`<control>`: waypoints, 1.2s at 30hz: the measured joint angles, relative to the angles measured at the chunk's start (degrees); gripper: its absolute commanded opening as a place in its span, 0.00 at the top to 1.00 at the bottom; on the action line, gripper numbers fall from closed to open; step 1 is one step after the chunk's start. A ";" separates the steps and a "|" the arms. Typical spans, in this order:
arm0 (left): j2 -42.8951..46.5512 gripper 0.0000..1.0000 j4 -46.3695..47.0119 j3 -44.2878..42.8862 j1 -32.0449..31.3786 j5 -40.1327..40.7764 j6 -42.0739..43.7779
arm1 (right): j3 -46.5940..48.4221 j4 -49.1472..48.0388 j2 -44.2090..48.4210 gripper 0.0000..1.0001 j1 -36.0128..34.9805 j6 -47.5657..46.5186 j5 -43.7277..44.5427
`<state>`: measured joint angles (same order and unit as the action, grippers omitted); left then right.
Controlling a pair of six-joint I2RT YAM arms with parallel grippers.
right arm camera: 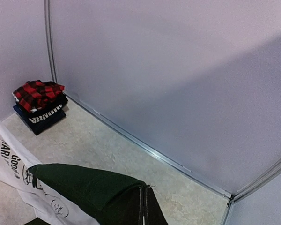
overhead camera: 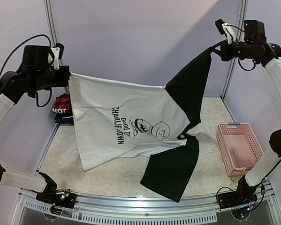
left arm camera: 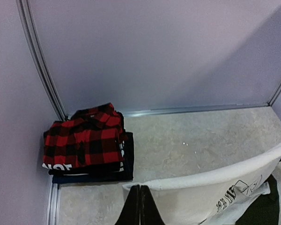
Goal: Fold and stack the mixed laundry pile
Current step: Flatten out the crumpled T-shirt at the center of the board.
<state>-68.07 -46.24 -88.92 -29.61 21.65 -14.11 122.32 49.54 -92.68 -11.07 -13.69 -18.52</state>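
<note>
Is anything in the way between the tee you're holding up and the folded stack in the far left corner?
Nothing visible. The white tee hangs pinched by the left gripper and the right gripper, and no object lies between it and the folded stack. The pink basket sits far right, off that path.

Robot lab booth: plain lilac wall panels (overhead camera: 140, 42), alu frame posts (overhead camera: 50, 23), railed table (overhead camera: 117, 174).

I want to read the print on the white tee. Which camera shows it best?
The top external view: the white tee hangs spread out, print mostly visible. The left wrist view catches only the print's edge; the right wrist, a few letters and much of the cartoon.
</note>
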 measured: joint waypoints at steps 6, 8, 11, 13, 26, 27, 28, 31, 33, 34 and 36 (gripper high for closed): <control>5.49 1.00 -1.99 -7.56 -0.90 1.60 1.73 | -0.50 0.09 10.51 1.00 0.00 -1.62 -3.91; 6.73 1.00 -3.34 -10.73 -1.66 1.53 2.16 | 0.02 0.57 12.81 1.00 0.00 -3.02 -4.48; 7.76 1.00 -5.68 -15.32 -2.84 1.33 3.02 | 3.21 2.10 14.84 1.00 0.00 -5.20 -5.44; 8.09 1.00 -7.37 -18.36 -3.48 1.16 3.76 | 5.55 2.64 16.15 1.00 0.00 -6.29 -6.21; 9.81 1.00 -14.56 -34.62 -5.38 -4.28 8.50 | 15.39 -2.16 27.28 1.00 0.00 -5.33 -13.60; 9.94 1.00 -14.56 -35.30 -5.40 -4.90 8.63 | 17.53 -3.39 27.43 1.00 0.00 -4.59 -13.77; 10.03 1.00 -14.60 -35.91 -5.42 -5.42 8.79 | 18.78 -4.37 27.50 1.00 0.02 -4.24 -13.81; 10.32 1.00 -14.58 -37.81 -5.46 -6.45 9.57 | 21.29 -8.31 27.76 1.00 0.72 -3.30 -13.79; 10.34 1.00 -14.53 -39.04 -5.49 -6.71 10.10 | 21.79 -10.86 27.76 1.00 1.25 -2.99 -13.81; 10.29 1.00 -14.53 -39.58 -5.49 -6.78 10.45 | 21.90 -11.63 27.71 1.00 1.40 -2.95 -13.77; 10.12 1.00 -14.49 -40.35 -5.49 -6.56 11.23 | 22.23 -12.85 27.08 1.00 1.42 -2.86 -13.66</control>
<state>-57.95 -60.73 -129.27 -35.09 15.09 -2.87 144.55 36.69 -65.60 -9.65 -16.56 -32.18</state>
